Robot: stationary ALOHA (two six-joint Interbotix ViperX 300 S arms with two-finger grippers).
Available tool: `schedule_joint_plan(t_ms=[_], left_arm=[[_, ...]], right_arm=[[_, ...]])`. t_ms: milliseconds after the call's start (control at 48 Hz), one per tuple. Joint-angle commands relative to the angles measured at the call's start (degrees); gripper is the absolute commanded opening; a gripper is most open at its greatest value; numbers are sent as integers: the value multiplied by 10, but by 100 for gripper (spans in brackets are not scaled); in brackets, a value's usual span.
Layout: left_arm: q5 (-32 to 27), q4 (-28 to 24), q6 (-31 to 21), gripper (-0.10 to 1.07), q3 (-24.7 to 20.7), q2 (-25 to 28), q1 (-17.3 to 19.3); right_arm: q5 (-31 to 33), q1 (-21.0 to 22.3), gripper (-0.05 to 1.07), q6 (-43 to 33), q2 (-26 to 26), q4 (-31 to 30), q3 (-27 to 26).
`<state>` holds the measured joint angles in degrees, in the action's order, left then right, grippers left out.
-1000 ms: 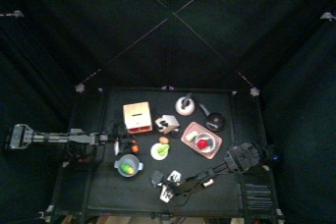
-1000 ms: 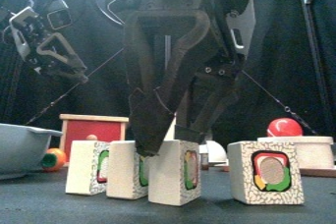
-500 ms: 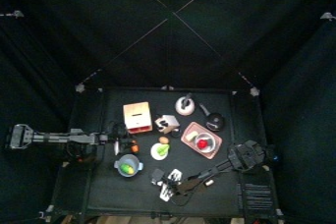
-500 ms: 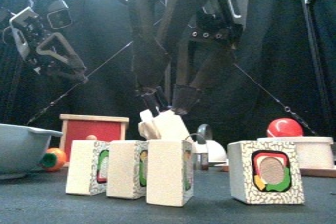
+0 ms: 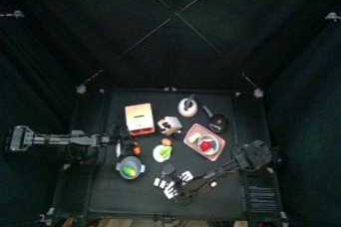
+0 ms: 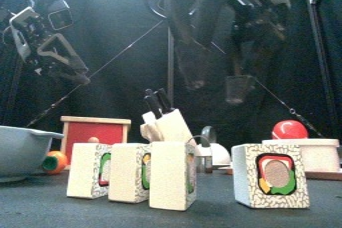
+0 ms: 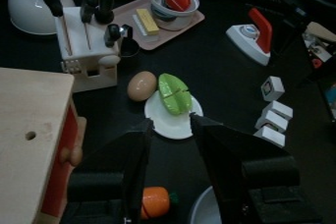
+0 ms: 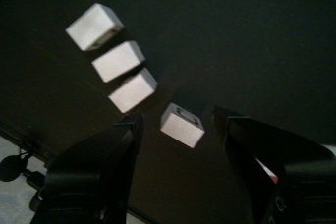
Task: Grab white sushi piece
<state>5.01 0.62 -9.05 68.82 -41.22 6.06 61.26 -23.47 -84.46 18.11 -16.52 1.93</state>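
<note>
Four white sushi pieces stand in a row near the table's front edge; in the front view they are at the left (image 6: 90, 170), next to it (image 6: 130, 172), in the middle (image 6: 175, 174) and apart at the right (image 6: 270, 175). They show in the top view (image 5: 167, 184) and in the right wrist view, three in a line (image 8: 118, 61) and one apart (image 8: 184, 125). My right gripper (image 8: 179, 141) hangs open and empty above them, its jaws either side of the single piece. My left gripper (image 7: 178, 135) rests open at the table's left (image 5: 83, 143).
Behind the sushi are a grey bowl (image 6: 24, 147), a red wooden box (image 5: 138, 117), a knife block (image 5: 168, 123), a kettle (image 5: 189, 105) and a pink tray (image 5: 204, 141). An egg (image 7: 140, 86) and a green item on a white plate (image 7: 175, 95) lie ahead of the left gripper.
My right gripper has risen from down around the middle sushi pieces to well above them, empty. All four pieces stay on the table. The left arm has not moved.
</note>
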Motion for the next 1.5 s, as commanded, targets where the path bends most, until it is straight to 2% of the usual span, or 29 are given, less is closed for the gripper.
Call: schedule_joint_plan(t_ms=[0, 625, 938, 1479], left_arm=[[3, 0, 1, 77, -9, 0, 1], [-3, 0, 1, 77, -10, 0, 0], [-3, 0, 0, 77, -10, 1, 0], [-3, 0, 0, 77, -10, 1, 0]], right_arm=[[-1, 0, 91, -19, -26, 19, 8], [-89, -1, 91, -124, -23, 54, 64], [-101, 1, 91, -127, -8, 78, 71], [-134, 4, 89, -126, 6, 66, 79]])
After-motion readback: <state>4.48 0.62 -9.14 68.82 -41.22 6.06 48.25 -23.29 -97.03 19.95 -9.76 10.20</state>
